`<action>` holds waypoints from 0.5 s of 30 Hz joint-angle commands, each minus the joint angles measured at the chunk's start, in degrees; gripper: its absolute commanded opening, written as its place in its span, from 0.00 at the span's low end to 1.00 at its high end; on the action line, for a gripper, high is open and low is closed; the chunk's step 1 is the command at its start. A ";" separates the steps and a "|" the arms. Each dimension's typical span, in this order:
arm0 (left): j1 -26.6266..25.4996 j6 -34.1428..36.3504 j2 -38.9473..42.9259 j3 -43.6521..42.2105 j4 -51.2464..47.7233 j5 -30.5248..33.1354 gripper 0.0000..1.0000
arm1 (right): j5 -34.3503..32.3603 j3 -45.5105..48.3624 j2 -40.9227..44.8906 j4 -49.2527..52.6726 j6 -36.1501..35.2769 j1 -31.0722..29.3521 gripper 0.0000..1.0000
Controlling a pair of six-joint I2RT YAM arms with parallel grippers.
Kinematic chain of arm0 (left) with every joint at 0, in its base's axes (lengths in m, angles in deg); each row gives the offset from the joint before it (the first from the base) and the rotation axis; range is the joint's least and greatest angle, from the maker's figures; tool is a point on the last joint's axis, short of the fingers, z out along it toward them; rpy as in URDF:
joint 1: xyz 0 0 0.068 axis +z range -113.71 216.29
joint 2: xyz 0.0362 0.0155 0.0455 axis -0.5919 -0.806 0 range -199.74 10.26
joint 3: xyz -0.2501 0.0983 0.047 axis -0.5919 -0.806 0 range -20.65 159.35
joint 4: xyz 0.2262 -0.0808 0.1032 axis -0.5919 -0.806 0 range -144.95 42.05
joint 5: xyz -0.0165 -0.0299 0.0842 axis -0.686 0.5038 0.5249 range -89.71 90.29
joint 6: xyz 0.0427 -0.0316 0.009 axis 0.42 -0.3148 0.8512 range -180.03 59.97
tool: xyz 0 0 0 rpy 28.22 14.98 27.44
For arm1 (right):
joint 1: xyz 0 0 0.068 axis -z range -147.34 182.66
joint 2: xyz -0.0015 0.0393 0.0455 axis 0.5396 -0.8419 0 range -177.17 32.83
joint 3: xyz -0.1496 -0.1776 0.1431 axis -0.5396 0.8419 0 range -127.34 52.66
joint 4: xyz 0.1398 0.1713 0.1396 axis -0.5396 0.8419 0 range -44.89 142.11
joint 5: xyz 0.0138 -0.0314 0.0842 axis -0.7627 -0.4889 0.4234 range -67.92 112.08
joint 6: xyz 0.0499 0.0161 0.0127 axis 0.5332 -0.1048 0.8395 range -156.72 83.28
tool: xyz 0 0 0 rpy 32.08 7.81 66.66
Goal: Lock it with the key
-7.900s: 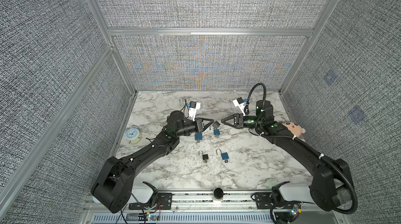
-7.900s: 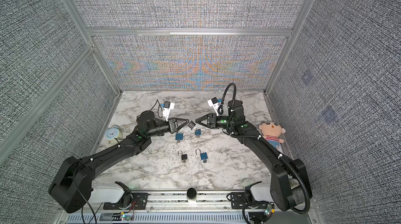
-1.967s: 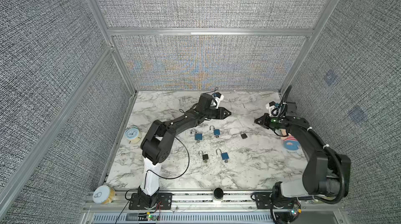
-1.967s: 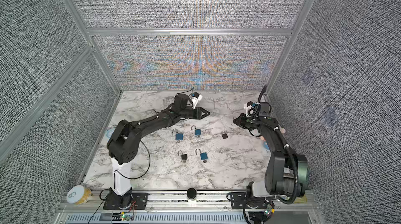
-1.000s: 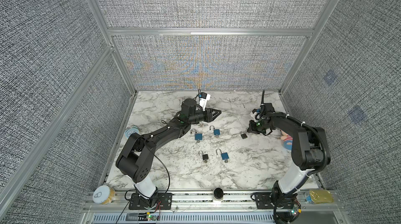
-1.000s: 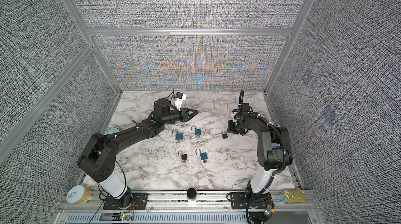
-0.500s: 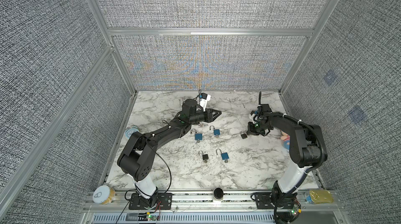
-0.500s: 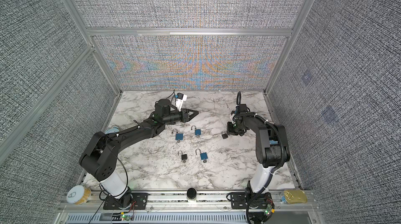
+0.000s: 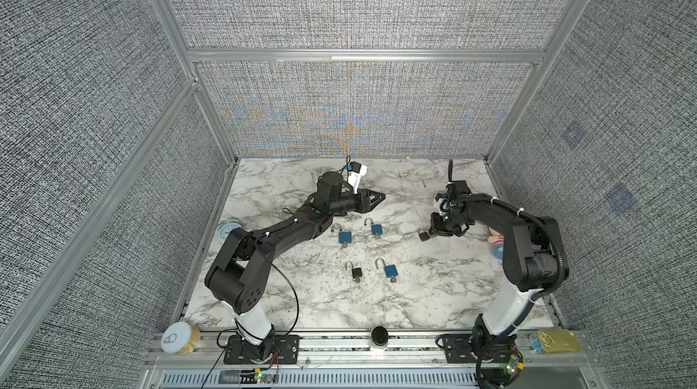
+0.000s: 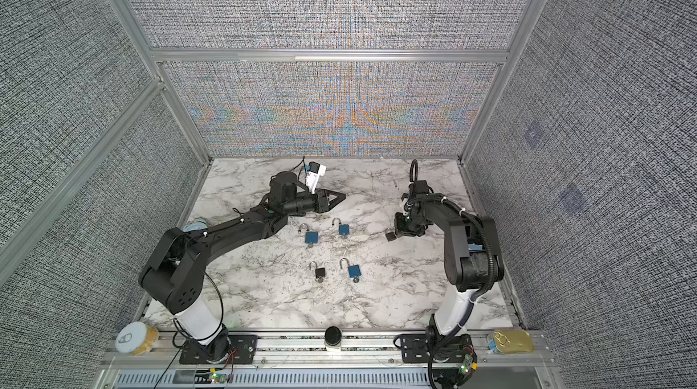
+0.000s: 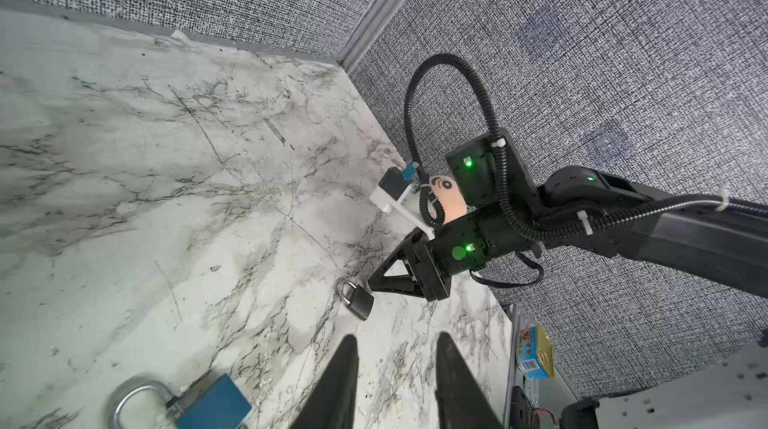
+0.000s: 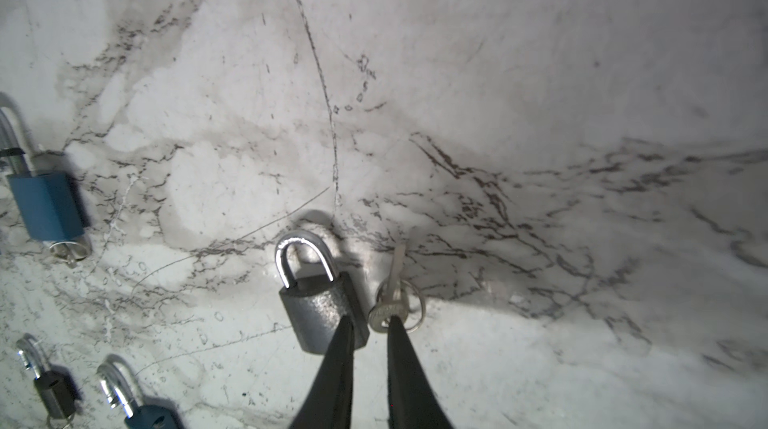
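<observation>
The marble table (image 9: pixel 309 304) carries everything. I have the left gripper (image 9: pixel 380 197) hovering toward the back, jaws spread on nothing — clear of the work, I'd judge, so its camera can watch. The right gripper (image 12: pixel 370 323) sits low at the table's right side, jaws parted by a narrow gap and pinching nothing; 1 tip overlaps the grey padlock (image 12: pixel 320 310), the other the head of the key (image 12: pixel 395 277). 4 other padlocks (image 9: pixel 345 237) lie mid-table, shackles open, well apart. The grey one's shackle looks seated, though I can't confirm it's latched. The key lies flat just beside that body — out of the keyhole, so I reckon the lock is done
</observation>
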 commanded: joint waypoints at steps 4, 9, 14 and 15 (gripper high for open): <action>0.39 1.55 2.03 -0.50 -2.10 2.54 0.34 | -1.77 -1.04 4.27 2.72 0.74 -1.29 0.20; 1.15 2.20 4.38 -2.13 -4.61 6.00 0.34 | -2.99 -1.14 8.87 3.72 2.01 -4.38 0.21; 1.89 1.81 7.75 -5.28 -5.51 8.43 0.34 | -6.35 0.45 13.98 3.54 5.30 -10.34 0.21; 2.31 1.42 8.65 -6.24 -5.83 9.03 0.34 | -7.73 0.96 15.14 3.25 6.70 -11.86 0.21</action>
